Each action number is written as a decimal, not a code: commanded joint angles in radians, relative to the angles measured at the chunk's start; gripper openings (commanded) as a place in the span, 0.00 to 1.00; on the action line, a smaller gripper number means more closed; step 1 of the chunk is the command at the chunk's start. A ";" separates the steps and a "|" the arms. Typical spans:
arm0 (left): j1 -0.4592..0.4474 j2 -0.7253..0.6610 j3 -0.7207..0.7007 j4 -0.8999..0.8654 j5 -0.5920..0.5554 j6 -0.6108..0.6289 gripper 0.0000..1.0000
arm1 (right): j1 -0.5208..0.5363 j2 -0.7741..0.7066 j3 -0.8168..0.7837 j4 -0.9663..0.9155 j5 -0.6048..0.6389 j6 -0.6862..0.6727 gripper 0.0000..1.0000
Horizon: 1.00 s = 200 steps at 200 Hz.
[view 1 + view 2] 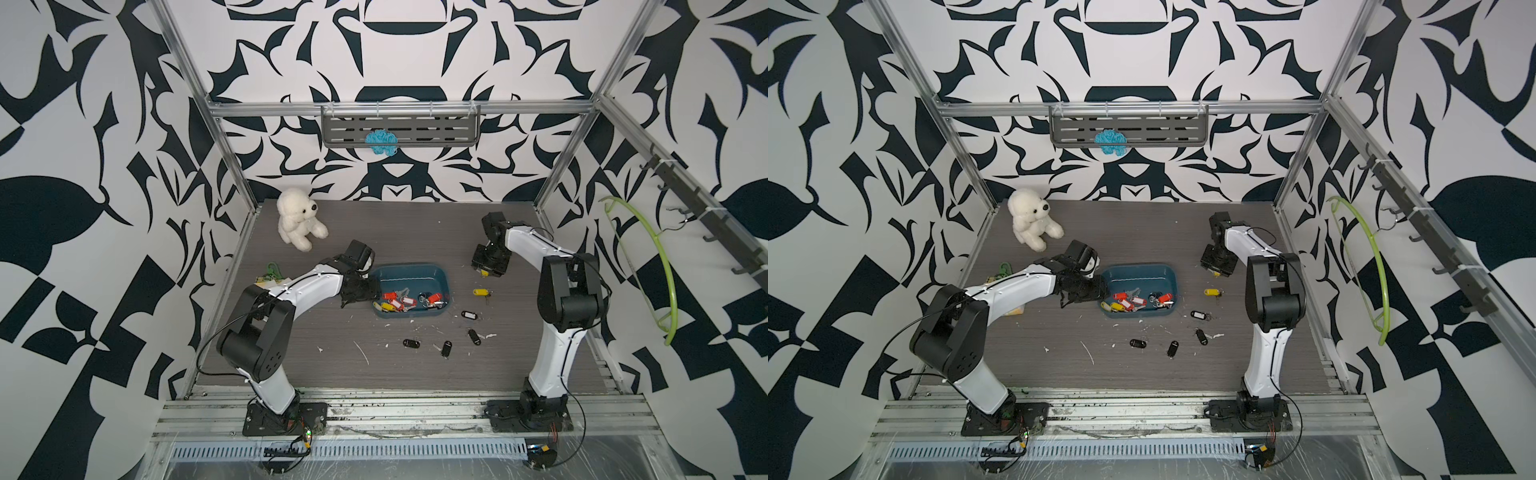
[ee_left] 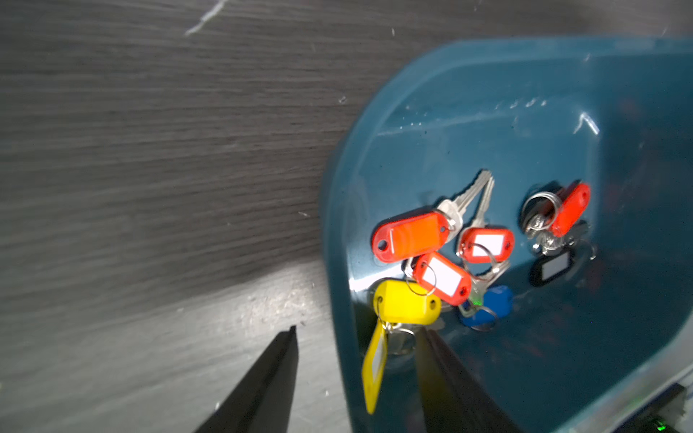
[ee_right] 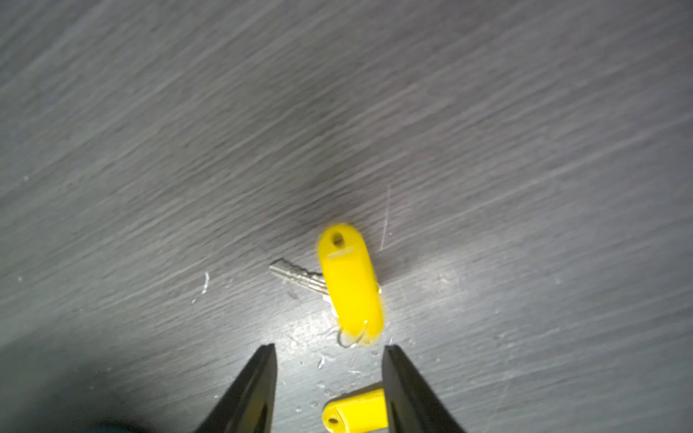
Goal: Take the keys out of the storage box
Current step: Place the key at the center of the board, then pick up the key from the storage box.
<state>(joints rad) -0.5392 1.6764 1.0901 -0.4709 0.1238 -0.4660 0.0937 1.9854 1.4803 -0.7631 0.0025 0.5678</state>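
Your left hand (image 2: 356, 330) stood with its jaws well apart and held nothing. It straddled the end wall of the storage box (image 2: 487, 112) on its own arm's side. One finger was over the bare tabletop (image 2: 150, 168), and the other was inside the box beside two yellow tags (image 2: 407, 301).

Most of the keys (image 2: 442, 258) lay bunched on the box floor at that end, with red tags, the yellow pair and a blue one. A smaller bunch with a red and a black tag lay a little apart from them.

Your right hand (image 3: 329, 346) was spread too and gripped nothing, low over the tabletop to the right of the box. A yellow-tagged key (image 3: 350, 285) lay just ahead of its fingertips, and a second yellow tag (image 3: 356, 410) lay between the jaws, just beside one finger.

In a top view, four black-tagged keys (image 1: 446, 348) were scattered on the tabletop in front of the box. A white plush bear (image 1: 299, 224) sat near the far left corner.
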 commanded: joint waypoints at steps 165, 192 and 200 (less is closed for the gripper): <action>-0.288 0.294 0.645 -0.554 -0.098 -0.334 0.57 | 0.186 -0.664 -0.520 0.245 -0.086 0.045 0.36; -0.295 0.346 0.664 -0.560 -0.102 -0.378 0.56 | 0.186 -0.697 -0.583 0.258 -0.103 0.039 0.36; -0.294 0.361 0.675 -0.564 -0.106 -0.382 0.56 | 0.187 -0.693 -0.587 0.255 -0.113 0.030 0.36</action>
<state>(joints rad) -0.8272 2.0087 1.7405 -0.9928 -0.0025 -0.7593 0.2810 1.3128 0.9012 -0.5713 -0.0860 0.5972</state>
